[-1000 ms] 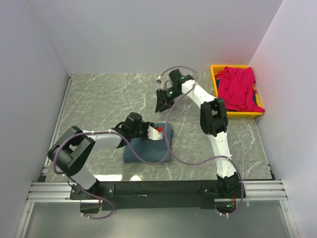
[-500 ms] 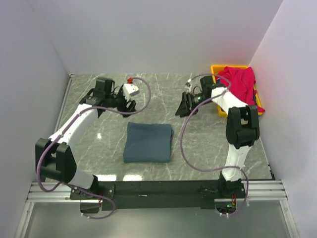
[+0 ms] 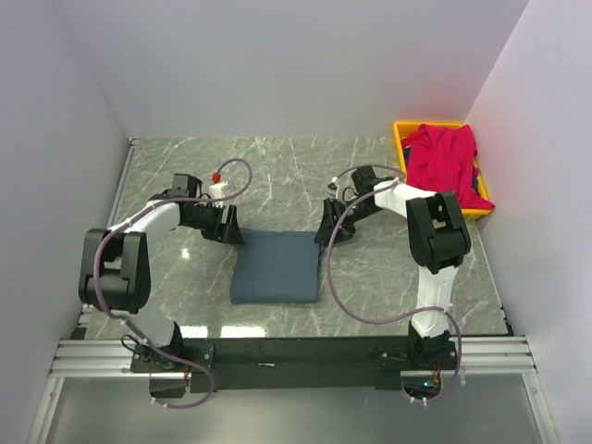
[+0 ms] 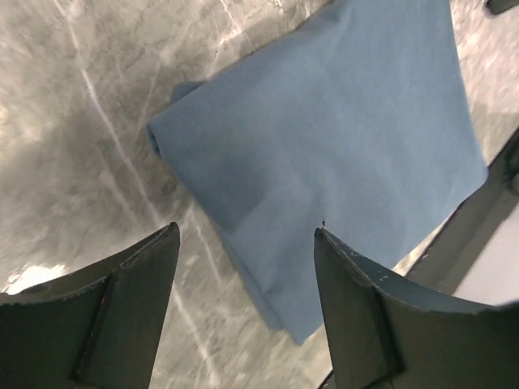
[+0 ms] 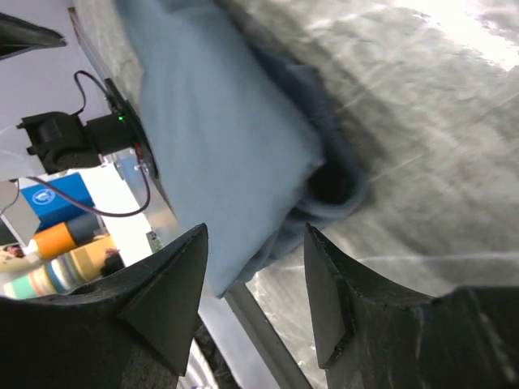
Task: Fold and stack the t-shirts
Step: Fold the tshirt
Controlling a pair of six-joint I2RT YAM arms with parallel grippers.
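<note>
While open, grippers (image 3: 228, 233) (image 3: 326, 231) beside t-shirt (image 3: 276, 266) corners

Blue-grey t-shirt (image 3: 275, 266) matt soft cloth; table (image 3: 268, 176) glossy marble-look (reflective).

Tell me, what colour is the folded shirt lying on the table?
Dark slate blue-grey folded cloth t-shirt; the top external view shows it best.

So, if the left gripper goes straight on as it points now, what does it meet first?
The left gripper would probably meet the folded blue-grey shirt near its corner; depth is unclear.
</note>
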